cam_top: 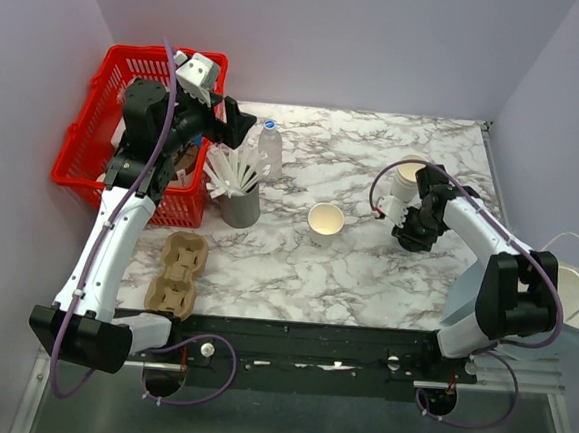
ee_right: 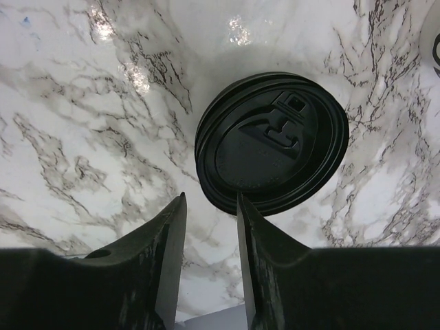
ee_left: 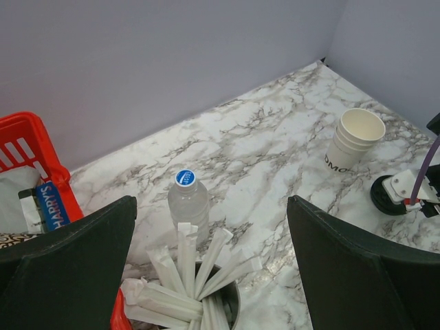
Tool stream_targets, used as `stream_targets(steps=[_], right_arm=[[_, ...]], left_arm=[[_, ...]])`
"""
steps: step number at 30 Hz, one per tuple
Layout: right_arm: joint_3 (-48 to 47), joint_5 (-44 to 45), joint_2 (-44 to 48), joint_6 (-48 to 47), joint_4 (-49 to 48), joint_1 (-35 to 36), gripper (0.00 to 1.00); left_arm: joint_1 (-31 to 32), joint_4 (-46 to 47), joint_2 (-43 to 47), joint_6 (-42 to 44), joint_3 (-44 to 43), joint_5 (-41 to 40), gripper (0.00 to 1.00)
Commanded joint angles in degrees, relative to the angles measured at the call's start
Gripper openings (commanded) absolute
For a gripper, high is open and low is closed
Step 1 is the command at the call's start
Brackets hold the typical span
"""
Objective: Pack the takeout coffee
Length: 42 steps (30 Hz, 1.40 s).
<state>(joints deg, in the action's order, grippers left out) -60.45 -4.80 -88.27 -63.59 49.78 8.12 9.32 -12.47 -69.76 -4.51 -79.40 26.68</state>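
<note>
Paper cup [cam_top: 326,221] stands upright right of the straw holder [cam_top: 240,205], long axis vertical, open mouth up; tapered, cream-white. Left tool [ee_left: 212,206] gapes wide; right tool [ee_right: 210,199] narrow.

The top external view looks steeply down from above the 6 o'clock edge, covering the whole marble table [cam_top: 365,273]. The left wrist view, raised near 10 o'clock, faces about 1 o'clock; both show the water bottle [ee_left: 187,199] and stacked cups [ee_left: 354,137]. The right wrist view looks straight down, close on black lids [ee_right: 271,141].
</note>
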Motion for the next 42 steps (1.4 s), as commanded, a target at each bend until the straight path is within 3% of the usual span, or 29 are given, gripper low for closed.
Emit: stream_targets(steps=[1,14,22,30,36,42], right_arm=[[-0.38,1.63,-1.38,-3.11,-1.53,-0.38,0.42],[2.35,2.16,-1.03,-4.96,-2.67,-0.38,0.38],[1.47,2.51,-1.55,-4.87,-2.41,-0.3,0.23],[1.03,2.42,-2.26,-4.35,-2.58,-0.38,0.2],[0.42,1.81,0.11,-3.47,-1.0,-0.38,0.01],[-1.08,0.05,4.24,-1.19,2.86,-0.3,0.01]], left_arm=[[-0.36,1.48,0.41,-0.67,-1.29,1.62,0.99],[-0.36,2.19,-0.38,-1.29,-1.46,1.54,0.99],[-0.36,2.45,-0.38,-1.38,-1.2,1.54,0.99],[-0.36,2.54,0.23,-1.29,-0.67,1.27,0.99],[-0.36,2.19,0.76,-0.85,-0.24,1.36,0.99],[-0.27,1.57,0.85,0.21,0.2,2.41,0.99]])
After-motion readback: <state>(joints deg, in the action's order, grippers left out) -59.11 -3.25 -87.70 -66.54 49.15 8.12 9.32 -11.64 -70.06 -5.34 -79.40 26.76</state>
